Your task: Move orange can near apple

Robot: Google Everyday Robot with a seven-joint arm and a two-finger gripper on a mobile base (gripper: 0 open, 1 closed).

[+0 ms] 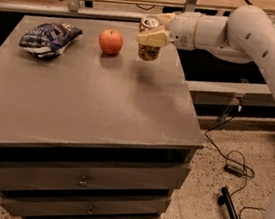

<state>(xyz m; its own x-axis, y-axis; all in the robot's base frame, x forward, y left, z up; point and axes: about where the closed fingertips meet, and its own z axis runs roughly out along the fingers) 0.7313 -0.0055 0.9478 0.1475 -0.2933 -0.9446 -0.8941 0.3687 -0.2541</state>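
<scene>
The red-orange apple [110, 41] sits on the grey cabinet top [88, 100] near its far edge. The orange can [148, 48] is upright just right of the apple, a short gap apart, its base at or just above the surface. My gripper [153, 33] reaches in from the right on the white arm and is shut on the can's upper half, cream fingers [155, 37] wrapped across it, with the silver top showing above them.
A blue-and-white snack bag [48, 38] lies at the far left of the top. The cabinet has drawers below. Black cables [231, 164] and a dark bar lie on the speckled floor to the right. A shelf edge runs behind the cabinet.
</scene>
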